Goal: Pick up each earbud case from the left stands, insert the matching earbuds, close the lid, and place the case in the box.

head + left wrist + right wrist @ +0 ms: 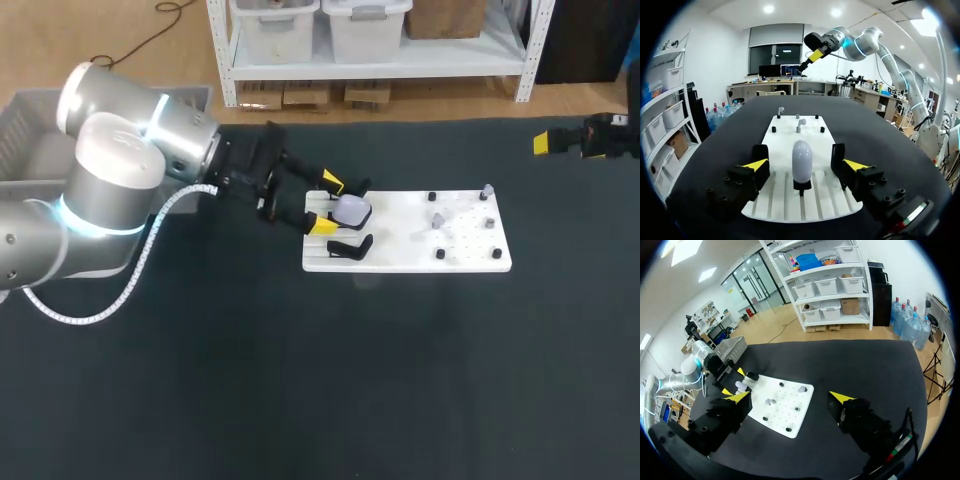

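One earbud case (801,159) on show, standing upright on a black stand (802,185) at the near end of the white board (790,210). The left gripper (805,164) is right there with jaws wide open, one yellow tip on each side of the case, neither touching it: the case sits squarely between the fingers with a gap on both sides.

From above, a second black stand (350,247) lies just beside the case on the same end of the board. Two earbuds at the far end: one (487,190) near the board's far corner, the other (437,219) nearer the middle. Small dark pegs dot that end too, too small to count surely.

The right gripper (790,397) is open as well, holding nothing, and hangs well apart from the board, off by the far right edge of the dark surface (300,380). One grey box (25,120) sits at the far left, behind the left arm.
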### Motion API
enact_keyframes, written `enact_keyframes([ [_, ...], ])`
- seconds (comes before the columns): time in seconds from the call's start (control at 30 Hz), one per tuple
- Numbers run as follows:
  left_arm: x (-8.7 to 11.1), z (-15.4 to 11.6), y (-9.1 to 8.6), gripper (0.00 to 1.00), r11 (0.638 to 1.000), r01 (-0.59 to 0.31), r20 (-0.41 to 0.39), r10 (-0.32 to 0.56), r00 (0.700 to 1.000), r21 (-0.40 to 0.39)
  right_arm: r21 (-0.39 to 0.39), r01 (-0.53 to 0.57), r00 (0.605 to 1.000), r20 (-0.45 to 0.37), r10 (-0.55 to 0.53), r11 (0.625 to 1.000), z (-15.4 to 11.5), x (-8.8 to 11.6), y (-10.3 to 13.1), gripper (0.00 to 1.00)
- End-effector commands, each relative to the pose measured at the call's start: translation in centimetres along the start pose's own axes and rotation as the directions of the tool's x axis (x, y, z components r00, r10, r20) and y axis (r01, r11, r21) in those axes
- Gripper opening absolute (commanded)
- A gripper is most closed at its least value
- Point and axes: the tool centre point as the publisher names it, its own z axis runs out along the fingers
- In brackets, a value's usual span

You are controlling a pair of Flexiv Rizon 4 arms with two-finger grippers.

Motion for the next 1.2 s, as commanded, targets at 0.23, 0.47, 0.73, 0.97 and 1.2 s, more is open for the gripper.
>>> enact_keyframes([
  [0.23, 0.5, 0.3, -0.1, 0.78, 1.0, 0.01, -0.017, -0.01, 1.0, 0.004, 0.003, 0.0, 1.0, 0.0, 0.0, 1.0, 0.0, 0.0, 0.1, 1.0],
  [0.47, 0.9, 0.8, 0.1, 0.74, 1.0, 0.017, -0.031, -0.017, 0.999, 0.001, 0.003, 0.0, 1.0, 0.0, 0.0, 1.0, 0.0, 0.0, 0.1, 1.0],
  [0.73, 0.8, 1.0, 0.5, 0.74, 1.0, 0.018, -0.041, -0.018, 0.999, -0.001, 0.003, 0.0, 1.0, 0.0, 0.0, 1.0, 0.0, 0.0, 0.1, 1.0],
  [0.97, 0.8, 1.3, 0.9, 0.67, 1.0, 0.016, -0.054, -0.017, 0.998, -0.001, 0.003, 0.0, 1.0, 0.0, 0.0, 1.0, 0.0, 0.0, 0.1, 1.0],
  [1.2, 0.8, 1.4, 1.2, 0.49, 1.0, 0.02, -0.057, -0.02, 0.998, -0.004, 0.003, 0.0, 1.0, 0.0, 0.0, 1.0, 0.0, 0.0, 0.1, 1.0],
])
